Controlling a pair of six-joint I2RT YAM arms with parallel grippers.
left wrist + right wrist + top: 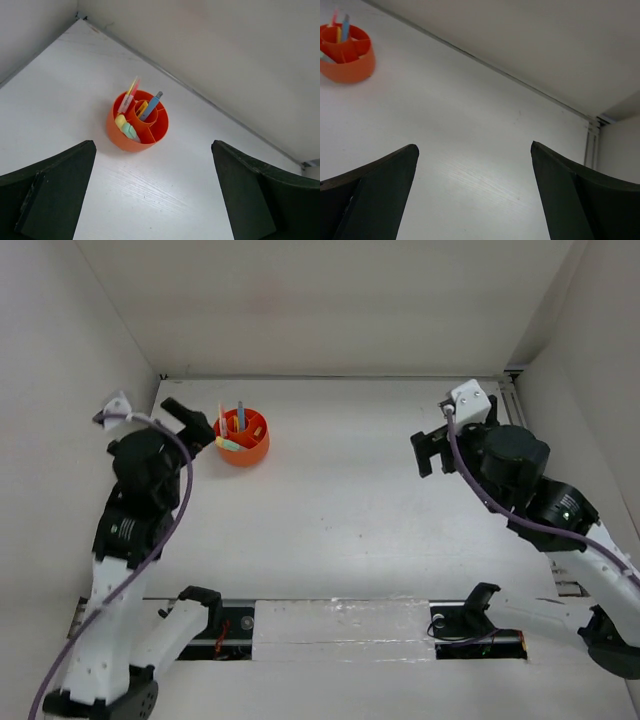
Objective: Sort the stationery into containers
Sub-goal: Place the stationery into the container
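The round orange cup [243, 439] stands at the far left of the table; it also shows in the left wrist view [137, 121] and the right wrist view [346, 54]. Inside it stand a pink pen [128, 98], a grey-blue pen [151, 105], a yellow-black pen [142, 108], and pale yellow and pale green markers [127, 128] in an outer compartment. My left gripper [193, 423] is open and empty just left of the cup. My right gripper [432, 450] is open and empty at the far right. No erasers show.
White walls close the table on the left, back and right. A metal rail [350, 625] runs along the near edge between the arm bases. A cable [180, 500] loops along the left arm.
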